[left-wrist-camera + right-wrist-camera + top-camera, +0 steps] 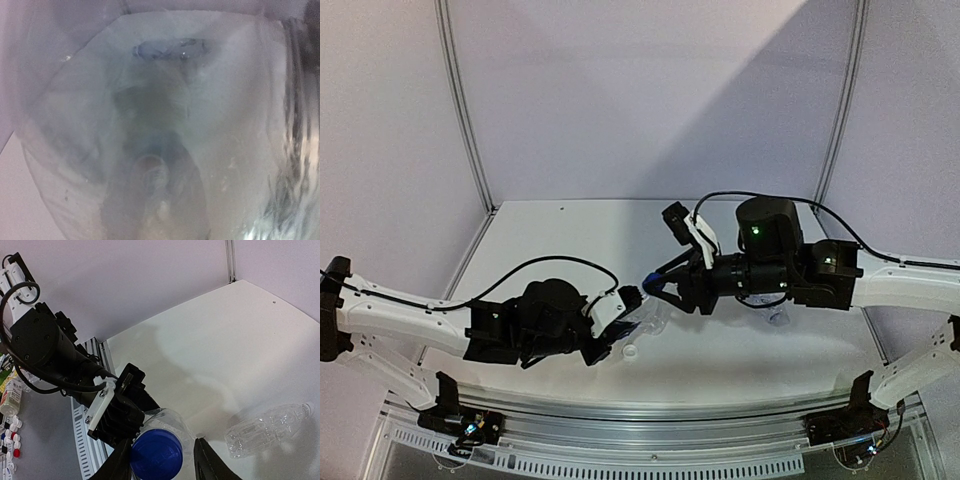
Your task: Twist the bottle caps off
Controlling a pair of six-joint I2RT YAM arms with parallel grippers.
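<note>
Your left arm reaches low across the table [570,240] from the left, forearm nearly level. The left gripper [616,338] is clamped on the body of a clear bottle [167,420], holding it tilted with its neck towards the other arm. Your left wrist camera is filled by that bottle's blurred plastic, so take the grip from the other two views.

Your right arm comes in from the right, forearm level and wrist turned towards the clear bottle's top. The right gripper [161,445] straddles the blue cap [156,454], which sits on that bottle's neck. The jaws are not yet closed on it: one finger lies right against the cap's edge, and a sliver of table shows between the cap and the other finger.

A small white cap [631,351] lies loose on the table just beside the clear bottle, on the side nearest the arm bases. A second bottle [267,430], plain and dented, lies on its side well apart from the clear bottle, under your right arm's forearm in the overhead view. Whether it has a cap on, you cannot tell.
</note>
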